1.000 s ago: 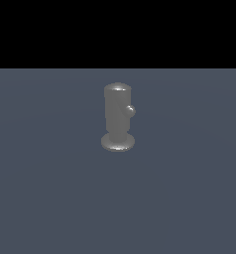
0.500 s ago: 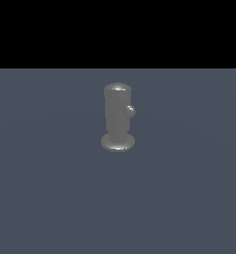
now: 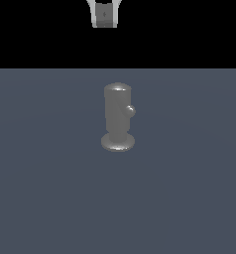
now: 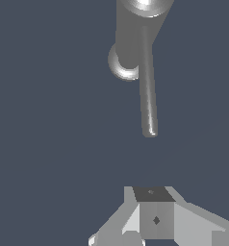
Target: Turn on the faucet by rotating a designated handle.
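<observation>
Slate-blue table (image 3: 50, 198) fills the lower part of the exterior view, flat and uniform, with plain black behind its far edge. Near the middle of that surface stands the faucet (image 3: 117, 116), a dull grey upright cylinder with a rounded top and a wider round base resting on the table. Its handle (image 3: 131, 110) sticks out near the top on the exterior view's right and points toward the camera, so it shows there only as a small round knob. The wrist view shows the handle (image 4: 148, 86) as a thin straight rod with a rounded tip, leaving the faucet (image 4: 135, 33) close under its cap.

High above the faucet, at the upper edge of the exterior view, the gripper (image 3: 104, 15) is partly in frame, well apart from faucet and handle. Its pale body (image 4: 155, 218) shows in the wrist view, but whether the fingers are spread or pressed together cannot be told.
</observation>
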`<action>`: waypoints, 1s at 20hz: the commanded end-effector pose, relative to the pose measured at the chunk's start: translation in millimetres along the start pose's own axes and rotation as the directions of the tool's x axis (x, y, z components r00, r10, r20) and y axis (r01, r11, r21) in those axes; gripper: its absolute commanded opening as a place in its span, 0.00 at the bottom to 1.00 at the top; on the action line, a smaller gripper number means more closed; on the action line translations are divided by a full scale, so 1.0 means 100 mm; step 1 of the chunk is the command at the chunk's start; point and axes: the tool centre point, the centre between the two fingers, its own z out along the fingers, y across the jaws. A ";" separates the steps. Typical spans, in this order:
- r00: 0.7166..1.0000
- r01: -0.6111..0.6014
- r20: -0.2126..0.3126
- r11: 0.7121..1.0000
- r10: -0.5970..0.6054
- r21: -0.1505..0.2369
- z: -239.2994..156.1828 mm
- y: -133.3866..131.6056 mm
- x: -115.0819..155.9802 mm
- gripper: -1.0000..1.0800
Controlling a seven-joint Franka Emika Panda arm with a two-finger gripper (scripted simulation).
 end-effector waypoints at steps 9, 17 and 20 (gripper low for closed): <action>1.000 0.015 0.004 1.000 -0.015 0.007 0.80 -0.09 0.25 0.00; 1.000 0.022 0.007 1.000 -0.022 0.010 1.16 -0.13 0.38 0.00; 1.000 0.023 0.007 1.000 -0.023 0.011 1.23 -0.14 0.41 0.00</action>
